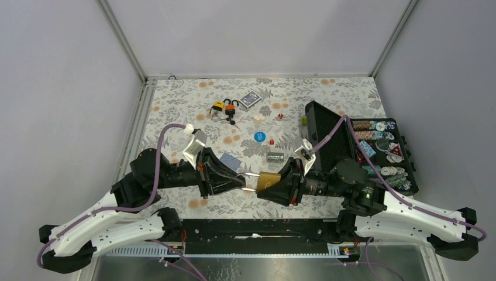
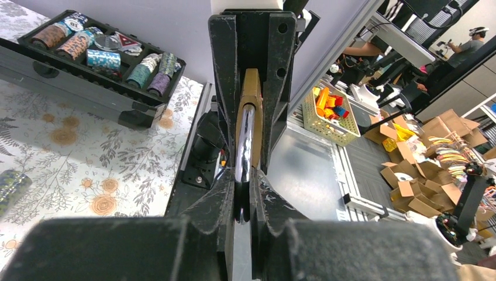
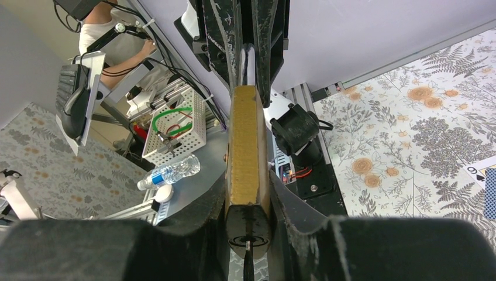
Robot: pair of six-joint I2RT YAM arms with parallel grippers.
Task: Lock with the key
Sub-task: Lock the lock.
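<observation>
Item: brass padlock (image 3: pixel 248 146), held clear of the table (image 1: pixel 175 105) above the middle of its near edge, between the two arms, lying level with its shackle (image 2: pixel 244 140) pointing to the left arm. Right gripper (image 1: pixel 268 182): fingers clamped on the two broad faces of the brass body, with the keyhole end facing back toward that wrist's camera. The keyhole shows there as a dark round face with a small slot; whether a key sits in it cannot be told. Left gripper (image 1: pixel 245 182): fingers pressed in on the silver shackle, pinching it at its curved far end. The two grippers meet nose to nose, nearly touching. On the table, floral cloth: a yellow padlock (image 1: pixel 217 106) and an orange padlock (image 1: pixel 231 108) side by side near the middle of the far edge, something small and dark just in front of them, too small to name. A blue card box (image 1: pixel 250 99) lies just right of these. A blue chip (image 1: pixel 259 137) and a red die (image 1: pixel 271 140) lie close together at mid-table, and a second red die (image 1: pixel 280 116) farther back. A short metal cylinder (image 1: pixel 275 157) lies near the right gripper, and a blue card (image 1: pixel 231 161) beside the left arm. A black case (image 1: pixel 409 175) stands open along the right edge, with rows of poker chips (image 1: pixel 374 136) in it.
</observation>
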